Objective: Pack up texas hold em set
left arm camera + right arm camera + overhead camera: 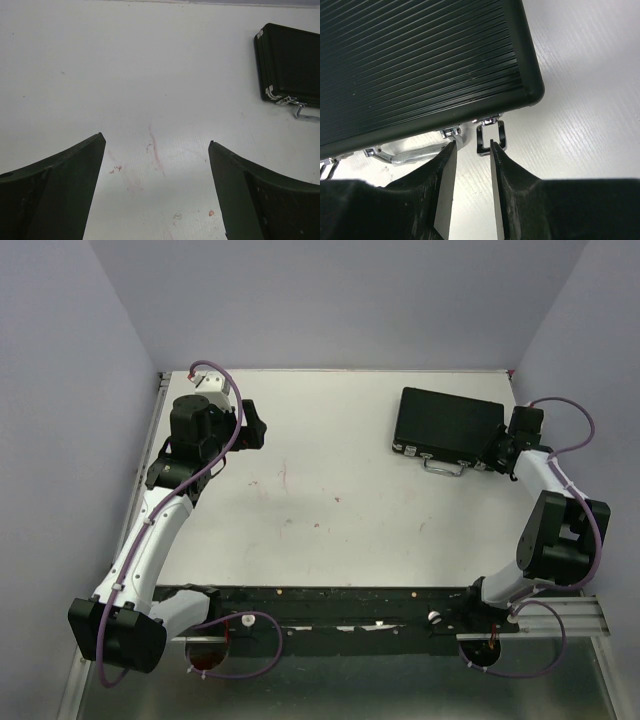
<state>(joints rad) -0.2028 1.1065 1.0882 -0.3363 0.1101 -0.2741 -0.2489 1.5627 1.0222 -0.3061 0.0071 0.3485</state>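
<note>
The black ribbed briefcase [445,420] of the hold em set lies shut on the white table at the back right, its silver handle [447,467] facing front. No chips, cards or discs show. My right gripper [497,460] is at the case's front right corner. In the right wrist view the case [420,55] fills the top, and the gripper [472,145] is narrowly open, its tips between the handle's hinge [451,133] and the hanging latch loop [491,136]. My left gripper [255,425] is wide open over bare table [156,137], far left of the case [295,65].
Grey walls close in the table [330,530] at the back and both sides. Faint red smears [155,150] mark the tabletop in the middle. A black rail [350,605] with both arm bases runs along the near edge.
</note>
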